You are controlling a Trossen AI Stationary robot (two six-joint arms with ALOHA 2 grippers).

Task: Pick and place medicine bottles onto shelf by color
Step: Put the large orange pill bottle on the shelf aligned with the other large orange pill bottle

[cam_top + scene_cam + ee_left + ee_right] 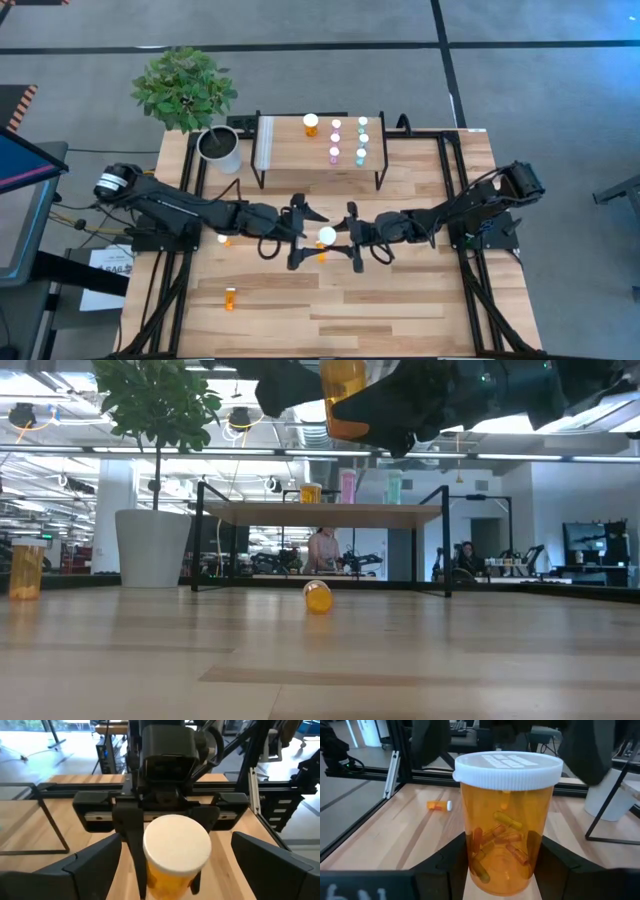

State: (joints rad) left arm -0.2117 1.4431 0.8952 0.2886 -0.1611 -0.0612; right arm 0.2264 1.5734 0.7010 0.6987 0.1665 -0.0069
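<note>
A large orange medicine bottle [505, 820] with a white cap hangs upright above the table's middle, with my right gripper [338, 240] shut on it. My left gripper [310, 238] faces it from the table's left, open wide. Its fingers [92, 867] stand on either side of the bottle without touching it. The shelf [285, 150] stands at the far middle and carries one orange bottle [311, 124], pink ones [335, 140] and teal ones [362, 138], all upright. Small orange bottles [229, 298] [318, 596] lie on the table. My right gripper pinches the lower part of the large bottle's body [480, 870] between its two fingers [452, 865], one on each side. The fingers reach in about level from the table's right. The bottle stands upright in the hold, cap up, lifted well clear of the table [343, 400].
A white plant pot [220, 150] with a leafy plant stands at the shelf's left. A small orange bottle [222, 239] stands upright by the left arm, and another lies on its side at the table's near left. Black frame rails [445, 170] run along both sides.
</note>
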